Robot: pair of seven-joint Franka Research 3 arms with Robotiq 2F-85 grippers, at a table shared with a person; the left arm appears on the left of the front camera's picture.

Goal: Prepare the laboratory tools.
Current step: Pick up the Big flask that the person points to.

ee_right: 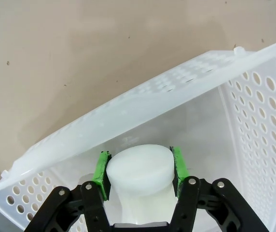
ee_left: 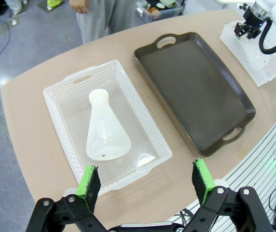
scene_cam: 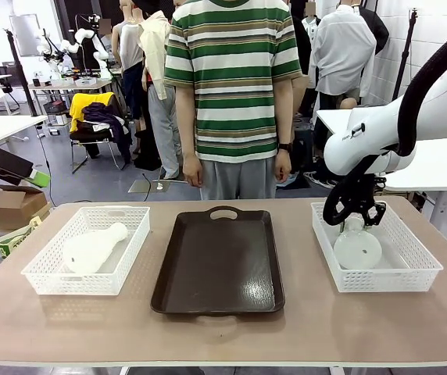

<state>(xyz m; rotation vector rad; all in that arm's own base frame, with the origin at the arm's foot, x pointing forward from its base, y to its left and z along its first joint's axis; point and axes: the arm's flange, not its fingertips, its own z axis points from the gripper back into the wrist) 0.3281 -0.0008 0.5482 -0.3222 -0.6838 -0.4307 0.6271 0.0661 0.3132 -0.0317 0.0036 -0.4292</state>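
Note:
One frosted white conical flask [scene_cam: 93, 249] [ee_left: 104, 129] lies on its side in the left mesh basket [scene_cam: 51, 269] [ee_left: 61, 104]. A second flask [scene_cam: 357, 247] [ee_right: 139, 170] sits in the right basket [scene_cam: 419, 262] [ee_right: 152, 108]. My right gripper [scene_cam: 355, 217] [ee_right: 139, 169] reaches down into that basket and is shut on this flask's neck, a green pad pressed on each side. High above the table's left end, my left gripper [ee_left: 146, 186] hangs open over the left basket with nothing between its pads.
A dark brown tray [scene_cam: 219, 262] [ee_left: 196, 84] with handles lies in the middle of the table between the baskets. A person in a striped shirt [scene_cam: 233, 78] stands at the far edge with hands down.

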